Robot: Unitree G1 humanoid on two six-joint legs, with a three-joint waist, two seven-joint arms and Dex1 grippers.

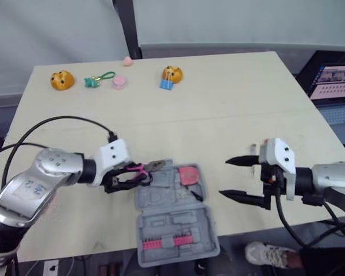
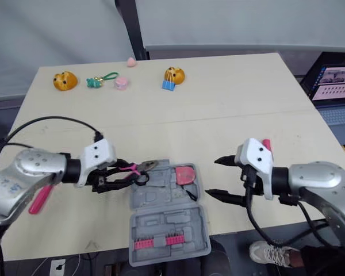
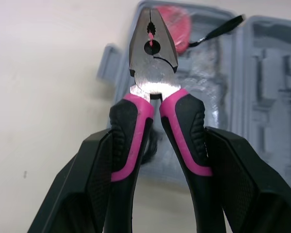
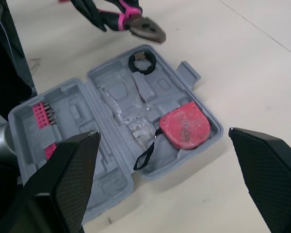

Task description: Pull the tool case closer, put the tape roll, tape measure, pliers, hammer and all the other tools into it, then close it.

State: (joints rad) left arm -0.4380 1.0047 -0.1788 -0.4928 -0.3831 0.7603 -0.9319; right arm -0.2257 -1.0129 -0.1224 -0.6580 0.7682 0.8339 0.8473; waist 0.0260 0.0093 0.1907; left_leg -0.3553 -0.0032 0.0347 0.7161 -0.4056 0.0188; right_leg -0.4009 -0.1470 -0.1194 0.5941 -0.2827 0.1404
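The grey tool case (image 1: 173,221) lies open at the table's near edge. A red tape measure (image 1: 189,175) sits in its far half, and a black tape roll (image 4: 142,63) sits in a recess beside it. My left gripper (image 1: 124,178) is shut on the pink-and-black handles of the pliers (image 3: 153,58), whose nose points over the case's far left corner. My right gripper (image 1: 223,177) hangs open just right of the case, with nothing between its fingers. A pink tool handle (image 2: 39,198) lies on the table by my left arm.
Along the table's far edge lie an orange toy (image 1: 62,79), a green keychain (image 1: 98,80), a pink disc (image 1: 119,83) and another orange toy with a blue clip (image 1: 171,75). A laptop (image 1: 335,80) stands off to the right. A person's shoe (image 1: 264,253) shows below the table.
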